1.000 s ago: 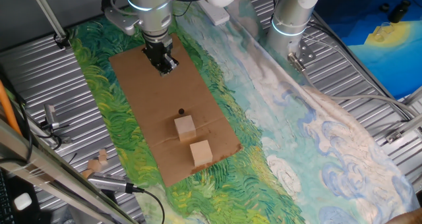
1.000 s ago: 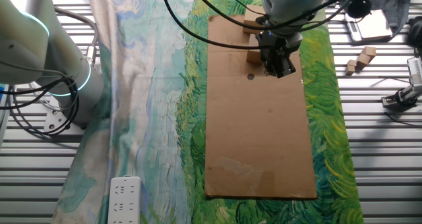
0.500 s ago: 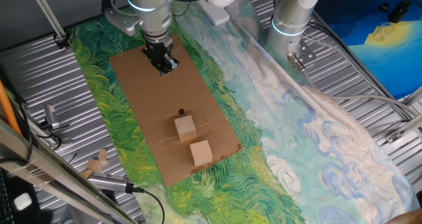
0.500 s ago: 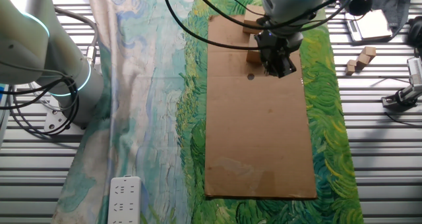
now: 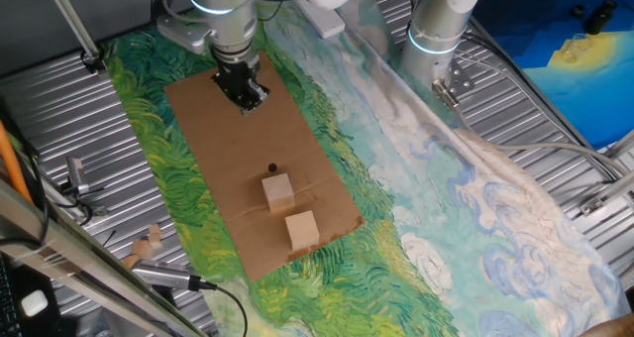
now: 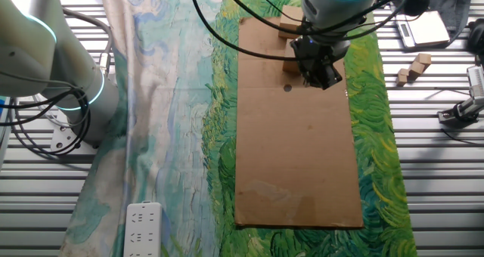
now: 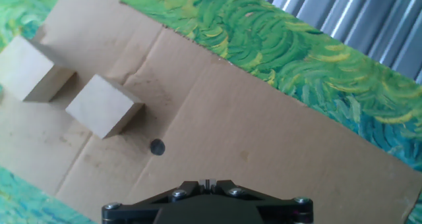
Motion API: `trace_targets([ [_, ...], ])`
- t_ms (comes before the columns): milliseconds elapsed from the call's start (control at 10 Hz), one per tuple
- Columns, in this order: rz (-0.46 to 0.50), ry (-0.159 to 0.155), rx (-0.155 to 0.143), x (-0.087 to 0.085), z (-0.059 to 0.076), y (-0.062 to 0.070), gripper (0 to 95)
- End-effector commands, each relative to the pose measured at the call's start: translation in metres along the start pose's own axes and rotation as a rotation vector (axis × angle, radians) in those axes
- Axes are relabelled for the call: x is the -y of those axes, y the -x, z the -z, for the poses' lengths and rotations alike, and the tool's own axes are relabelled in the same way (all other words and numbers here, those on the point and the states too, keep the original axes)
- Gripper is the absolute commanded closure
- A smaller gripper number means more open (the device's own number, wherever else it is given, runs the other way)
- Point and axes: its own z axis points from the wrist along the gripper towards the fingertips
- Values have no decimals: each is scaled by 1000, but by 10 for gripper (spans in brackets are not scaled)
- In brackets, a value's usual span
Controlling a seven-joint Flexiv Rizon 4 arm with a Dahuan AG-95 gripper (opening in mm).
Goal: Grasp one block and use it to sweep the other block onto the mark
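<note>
Gripper (image 5: 250, 97) hangs over the cardboard sheet (image 5: 228, 149), its fingers closed; both blocks (image 5: 278, 190) (image 5: 301, 229) sit near the bench's front edge, beside the mark (image 5: 271, 168).

In the hand view the gripper (image 7: 207, 201) shows as a dark shape cut by the bottom edge; its fingers are in sight, closed together. In the other fixed view the gripper (image 6: 321, 69) partly covers the block nearer the mark (image 6: 292, 63).
</note>
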Motion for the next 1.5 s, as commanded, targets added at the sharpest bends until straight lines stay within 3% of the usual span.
trace_targets([
  [100, 34, 24, 7, 0, 0, 0, 950],
  [900, 78, 6, -7, 0, 0, 2, 950],
  [1100, 73, 8, -4, -15, -5, 26, 950],
  [1300, 43, -1, -10, -44, -13, 67, 950],
  [1500, -1, -7, -7, -85, -26, 112, 950],
])
